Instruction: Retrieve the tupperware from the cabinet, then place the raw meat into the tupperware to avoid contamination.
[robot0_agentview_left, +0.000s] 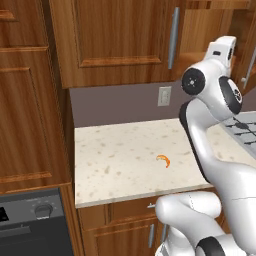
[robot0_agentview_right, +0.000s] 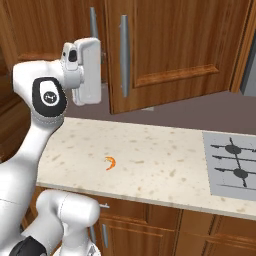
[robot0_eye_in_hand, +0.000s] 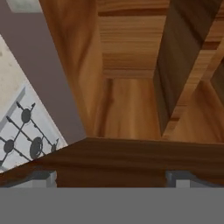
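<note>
The raw meat (robot0_agentview_left: 163, 160) (robot0_agentview_right: 110, 163), a tiny orange crescent, lies alone on the speckled counter (robot0_agentview_left: 115, 170) (robot0_agentview_right: 160, 160). The arm's wrist (robot0_agentview_left: 222, 52) (robot0_agentview_right: 85, 70) is raised high above the counter, level with the brown cabinet (robot0_agentview_left: 115, 40) (robot0_agentview_right: 175, 50). In the hand view my gripper (robot0_eye_in_hand: 111, 177) is open, its tips far apart with nothing between them. It faces the open cabinet's inside (robot0_eye_in_hand: 131, 109), where bare wood shelf and a dark divider panel (robot0_eye_in_hand: 175, 74) show. The tupperware is hidden.
A grey cooktop with black burners (robot0_agentview_right: 232, 165) (robot0_agentview_left: 245, 130) (robot0_eye_in_hand: 22, 131) lies on the counter's right. A wall outlet (robot0_agentview_left: 164, 96) sits under the cabinet. Drawer fronts (robot0_agentview_left: 125, 210) run below the counter, and a dark appliance (robot0_agentview_left: 30, 220) stands lower left.
</note>
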